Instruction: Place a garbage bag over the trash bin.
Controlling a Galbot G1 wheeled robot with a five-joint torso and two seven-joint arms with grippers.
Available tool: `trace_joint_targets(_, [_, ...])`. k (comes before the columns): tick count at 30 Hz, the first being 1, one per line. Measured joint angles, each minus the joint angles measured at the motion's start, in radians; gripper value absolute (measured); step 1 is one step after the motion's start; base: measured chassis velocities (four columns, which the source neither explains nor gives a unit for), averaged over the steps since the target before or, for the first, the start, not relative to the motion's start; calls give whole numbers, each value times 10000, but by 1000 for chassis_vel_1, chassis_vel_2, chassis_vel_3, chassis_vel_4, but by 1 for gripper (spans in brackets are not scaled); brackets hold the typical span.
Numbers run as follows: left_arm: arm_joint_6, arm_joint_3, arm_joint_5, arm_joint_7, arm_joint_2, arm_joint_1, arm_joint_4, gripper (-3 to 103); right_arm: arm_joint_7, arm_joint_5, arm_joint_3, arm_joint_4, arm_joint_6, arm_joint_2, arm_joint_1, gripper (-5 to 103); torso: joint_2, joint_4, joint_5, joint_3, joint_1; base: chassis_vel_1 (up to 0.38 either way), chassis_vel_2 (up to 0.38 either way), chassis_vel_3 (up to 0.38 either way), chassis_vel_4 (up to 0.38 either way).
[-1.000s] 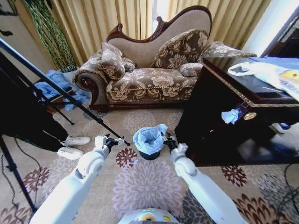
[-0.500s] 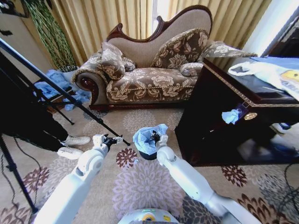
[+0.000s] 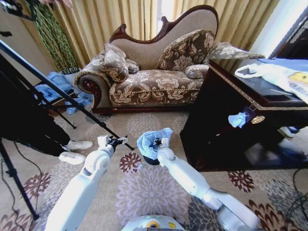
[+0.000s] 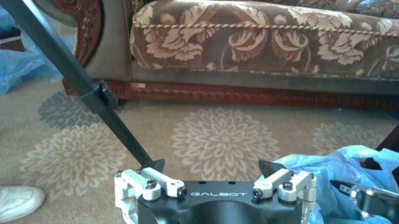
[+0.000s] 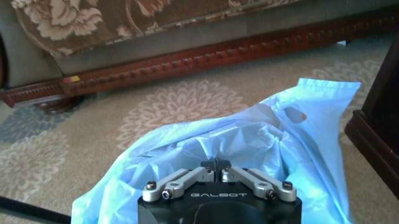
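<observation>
right pincer (image 5: 216, 164): clenched, tips down in bag (image 5: 249, 140) at bin (image 3: 153, 160) mouth | left pincer (image 4: 212, 164): released, holds nothing, bag just beside

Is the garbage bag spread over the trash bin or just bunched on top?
Bunched on top. The garbage bag sits crumpled over the trash bin, whose black base remains uncovered.
</observation>
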Motion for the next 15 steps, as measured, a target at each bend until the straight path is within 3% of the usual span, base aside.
trace_joint_targets(15, [-260,-326,19,268,-104,47,-9,100,69,209,-705,-1919,-320,683,1176,0,0,-1,0,-1,0,0,0,0,0])
